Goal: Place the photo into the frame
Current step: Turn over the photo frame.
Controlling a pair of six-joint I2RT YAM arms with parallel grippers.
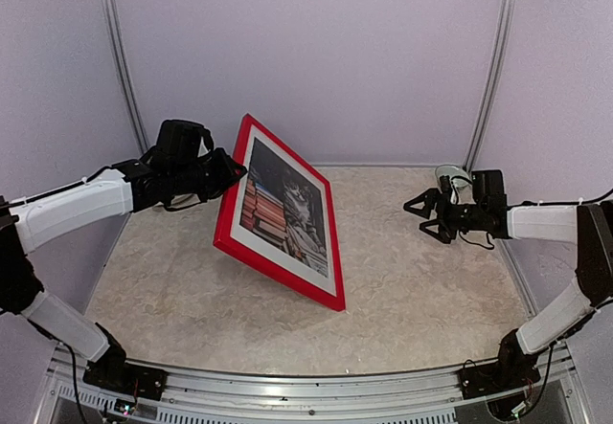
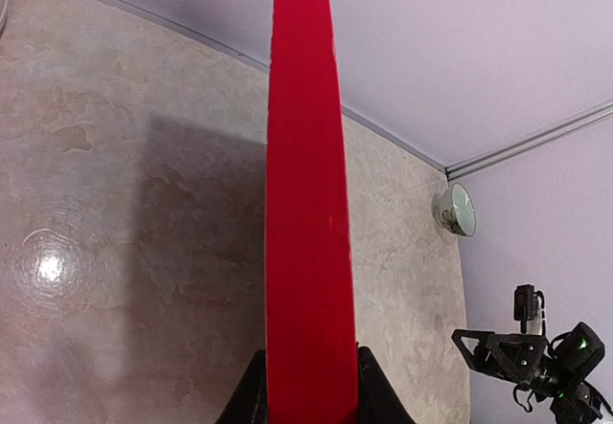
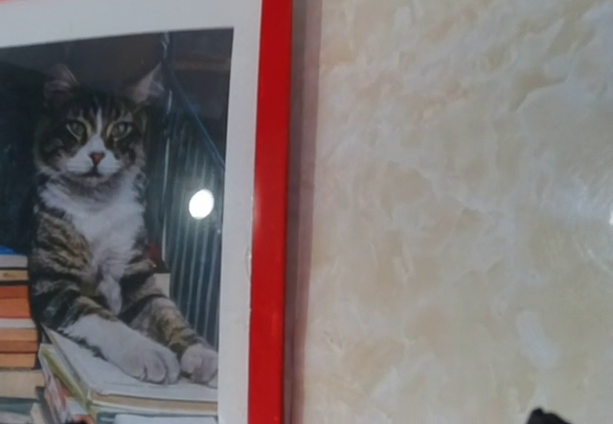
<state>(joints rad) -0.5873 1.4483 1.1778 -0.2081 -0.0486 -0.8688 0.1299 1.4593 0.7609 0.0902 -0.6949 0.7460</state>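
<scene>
The frame [image 1: 226,215], red-faced, stands tilted at the table's middle left with its face turned to the right. The photo [image 1: 287,209] of a tabby cat on stacked books sits inside it behind a white mat [image 1: 251,170]. My left gripper [image 1: 233,168] is shut on the frame's upper left edge. In the left wrist view the red edge [image 2: 305,204] runs up from between the black fingers [image 2: 247,397]. My right gripper [image 1: 419,218] hangs open at the right, apart from the frame. The right wrist view shows the cat photo [image 3: 105,233] and the frame's red side [image 3: 271,204].
A small white cup [image 1: 450,175] lies near the back right corner, just behind my right gripper, and shows again as the cup [image 2: 457,209] in the left wrist view. Pale walls with metal rails close in the marbled table [image 1: 412,300].
</scene>
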